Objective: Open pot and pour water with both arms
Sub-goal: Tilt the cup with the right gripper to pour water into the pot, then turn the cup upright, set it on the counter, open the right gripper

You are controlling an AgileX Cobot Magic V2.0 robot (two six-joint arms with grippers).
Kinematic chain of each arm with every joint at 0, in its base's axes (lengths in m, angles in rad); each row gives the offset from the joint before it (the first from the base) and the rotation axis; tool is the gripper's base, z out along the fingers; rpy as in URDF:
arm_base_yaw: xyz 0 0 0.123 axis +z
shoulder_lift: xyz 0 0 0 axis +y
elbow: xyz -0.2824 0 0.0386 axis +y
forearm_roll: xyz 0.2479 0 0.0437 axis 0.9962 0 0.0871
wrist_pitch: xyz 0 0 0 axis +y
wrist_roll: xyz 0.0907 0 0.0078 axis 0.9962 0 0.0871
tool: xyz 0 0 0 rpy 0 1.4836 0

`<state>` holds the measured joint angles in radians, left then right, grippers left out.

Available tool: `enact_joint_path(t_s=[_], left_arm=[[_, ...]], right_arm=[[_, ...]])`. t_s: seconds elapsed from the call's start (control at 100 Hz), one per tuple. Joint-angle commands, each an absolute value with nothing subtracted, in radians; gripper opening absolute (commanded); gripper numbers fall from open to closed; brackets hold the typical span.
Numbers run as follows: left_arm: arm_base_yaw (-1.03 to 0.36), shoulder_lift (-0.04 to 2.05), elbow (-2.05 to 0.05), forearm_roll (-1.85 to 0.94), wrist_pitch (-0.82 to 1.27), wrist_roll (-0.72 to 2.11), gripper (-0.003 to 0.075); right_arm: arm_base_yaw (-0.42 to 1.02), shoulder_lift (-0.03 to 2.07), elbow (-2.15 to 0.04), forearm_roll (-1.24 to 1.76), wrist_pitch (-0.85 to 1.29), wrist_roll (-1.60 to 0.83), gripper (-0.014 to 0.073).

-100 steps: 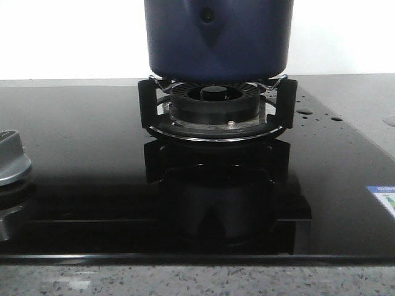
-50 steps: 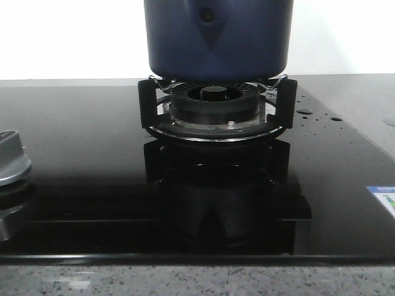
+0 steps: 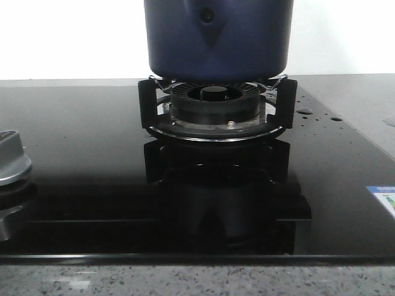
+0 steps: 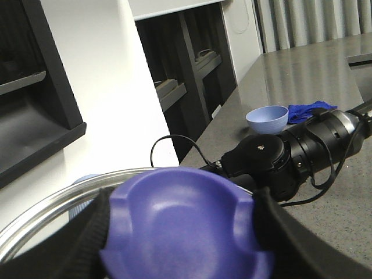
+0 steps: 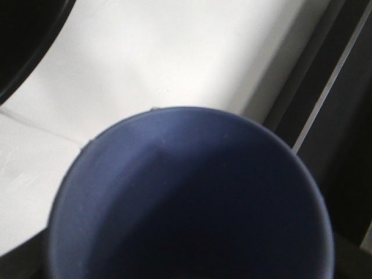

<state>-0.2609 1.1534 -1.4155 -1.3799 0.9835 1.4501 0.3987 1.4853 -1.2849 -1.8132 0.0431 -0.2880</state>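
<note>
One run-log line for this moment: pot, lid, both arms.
pot: on burner stand | lid knob: between left fingers | right gripper: out of view, its camera fills with pot side | pour: not started

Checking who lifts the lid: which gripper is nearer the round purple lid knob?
Left. The left gripper grips the round purple lid knob from both sides. The right gripper is not visible; its wrist view shows only a dark blue rounded surface.

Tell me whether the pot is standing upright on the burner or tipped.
Upright. In the front view the pot sits level on the burner's black supports, its sides vertical and its base edge even. Its top is out of frame.
</note>
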Motion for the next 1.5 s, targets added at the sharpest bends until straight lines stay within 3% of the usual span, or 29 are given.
enact_joint_path(t_s=[0.0,0.2,0.37,0.6,0.72,1.02,1.35,1.49], left_arm=[[-0.259,1.129,-1.451,-1.469,0.952,1.44,0.0291],[-0.259,1.129,-1.451,-1.468,0.952,1.44,0.0291],[-0.259,1.129,-1.451,-1.463,0.952,1.44,0.0291],[-0.261,1.136,-1.451,-1.453,0.952,1.44,0.0291],[-0.261,1.144,-1.451,-1.453,0.952,1.44,0.0291],[-0.261,1.177,-1.451,-1.453,0.956,1.44,0.0291],[-0.261,1.188,-1.451,-1.453,0.958,1.44,0.0291],[-0.261,1.188,-1.451,-1.453,0.976,1.439,0.0291]], right_arm=[[0.402,1.45,-1.322,-1.871,0.072,-0.268,0.0164],[0.407,1.447,-1.322,-1.745,0.065,0.115,0.0164],[0.439,1.394,-1.322,-1.589,0.206,0.417,0.0164],[0.363,1.24,-1.293,-1.175,0.419,0.463,0.0164],[0.212,1.124,-1.137,-1.069,0.299,0.524,0.0164],[-0.169,0.955,-0.592,-1.045,-0.24,0.685,0.0164],[-0.197,0.957,-0.424,-0.96,-0.292,0.685,0.0169],[-0.197,0.957,-0.424,-0.943,-0.292,0.685,0.0238]])
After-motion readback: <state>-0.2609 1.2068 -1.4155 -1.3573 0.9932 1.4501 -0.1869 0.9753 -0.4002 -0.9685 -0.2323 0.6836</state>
